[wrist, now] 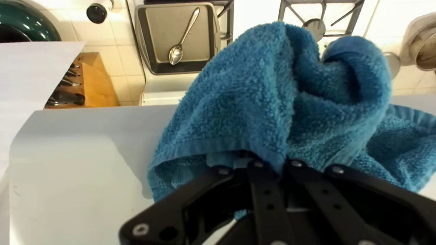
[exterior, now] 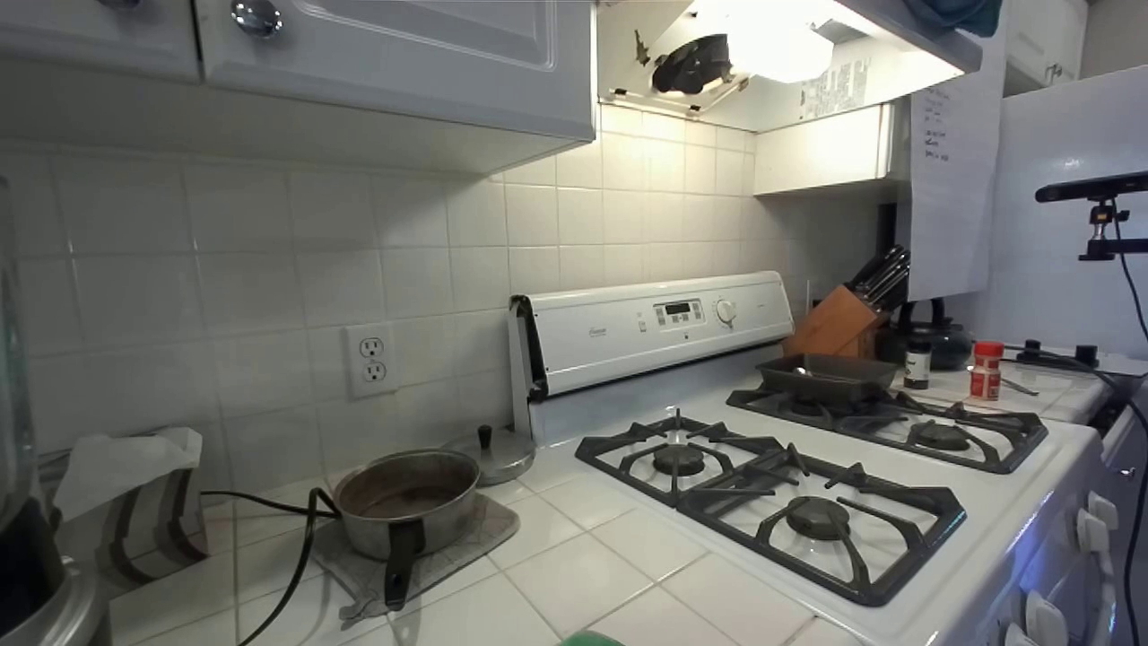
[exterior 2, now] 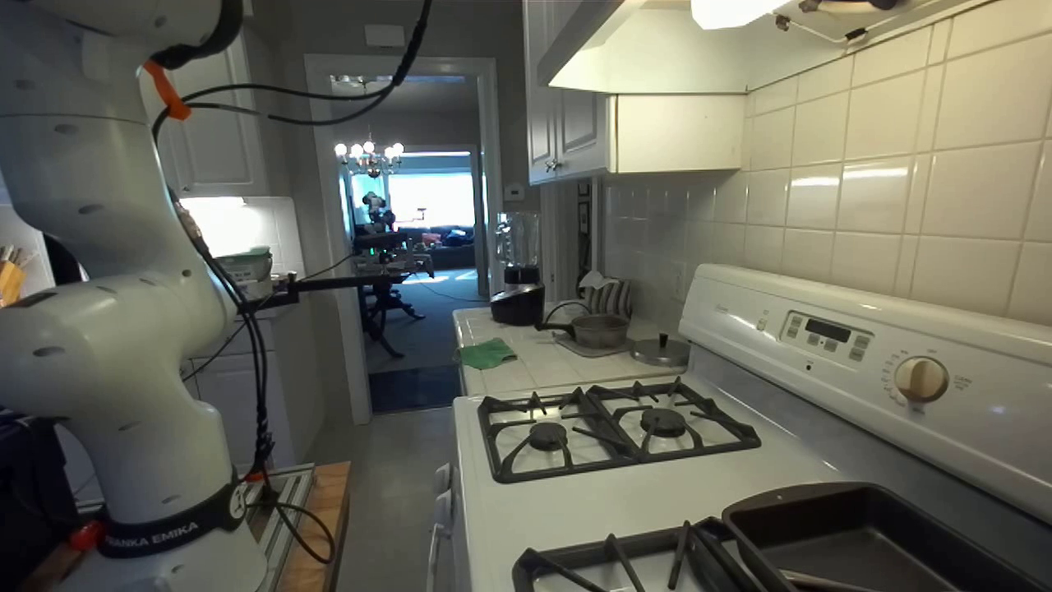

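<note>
A crumpled blue towel [wrist: 252,92] fills the middle of the wrist view, bunched over the white top of the range hood [wrist: 78,163]. My gripper [wrist: 277,166] reaches in from the bottom, its jaws drawn together with a fold of towel pinched between them. Cloth covers the fingertips. A corner of the towel [exterior: 964,13] also shows at the upper edge of an exterior view, by the hood. The robot arm [exterior 2: 107,288] stands at the side of an exterior view, its gripper outside that picture.
Below the hood, a dark baking pan [wrist: 180,37] with a spoon [wrist: 184,37] sits on the stove [exterior: 861,431]. A knife block [wrist: 97,81] and hanging paper [wrist: 30,92] are beside the hood. A saucepan [exterior: 408,502] and green cloth [exterior 2: 486,353] rest on the counter.
</note>
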Tool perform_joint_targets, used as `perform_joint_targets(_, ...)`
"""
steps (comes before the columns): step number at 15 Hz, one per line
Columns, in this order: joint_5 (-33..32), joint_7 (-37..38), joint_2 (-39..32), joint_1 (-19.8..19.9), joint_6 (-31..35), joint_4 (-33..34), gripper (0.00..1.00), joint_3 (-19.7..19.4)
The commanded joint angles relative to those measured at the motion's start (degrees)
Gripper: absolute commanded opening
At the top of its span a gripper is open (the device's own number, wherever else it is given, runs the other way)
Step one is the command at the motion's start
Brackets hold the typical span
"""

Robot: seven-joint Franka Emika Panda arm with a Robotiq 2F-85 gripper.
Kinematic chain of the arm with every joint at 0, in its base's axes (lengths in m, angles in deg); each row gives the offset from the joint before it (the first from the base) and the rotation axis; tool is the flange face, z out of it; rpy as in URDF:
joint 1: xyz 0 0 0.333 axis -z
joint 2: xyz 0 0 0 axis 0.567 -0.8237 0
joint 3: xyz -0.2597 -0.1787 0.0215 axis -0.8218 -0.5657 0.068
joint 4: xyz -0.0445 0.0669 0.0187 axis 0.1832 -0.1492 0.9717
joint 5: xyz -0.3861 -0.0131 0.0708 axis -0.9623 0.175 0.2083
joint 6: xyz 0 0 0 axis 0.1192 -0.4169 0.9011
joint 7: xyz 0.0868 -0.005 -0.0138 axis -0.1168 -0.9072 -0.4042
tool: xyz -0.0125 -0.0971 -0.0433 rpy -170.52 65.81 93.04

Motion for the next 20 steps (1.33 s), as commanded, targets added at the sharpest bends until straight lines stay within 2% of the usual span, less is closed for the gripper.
perform_joint_targets(1, 2.7, -0.2, 2.7, 0.1, -3.4, -2.8, 0.02, -0.4)
perform_joint_targets(7, 3.4, -0.7, 4.1, -0.1, -8.5, -3.9, 0.02, -0.1)
perform_joint_targets(12, -1.8, -4.2, 6.4, -0.4, -2.1, -9.3, 0.02, 1.0)
perform_joint_targets(17, -3.9, -6.8, 8.6, -0.5, 3.7, -15.8, 0.02, 1.5)
perform_joint_targets(20, -3.6, -5.7, 8.8, -0.5, 3.1, -17.6, 0.02, 1.9)
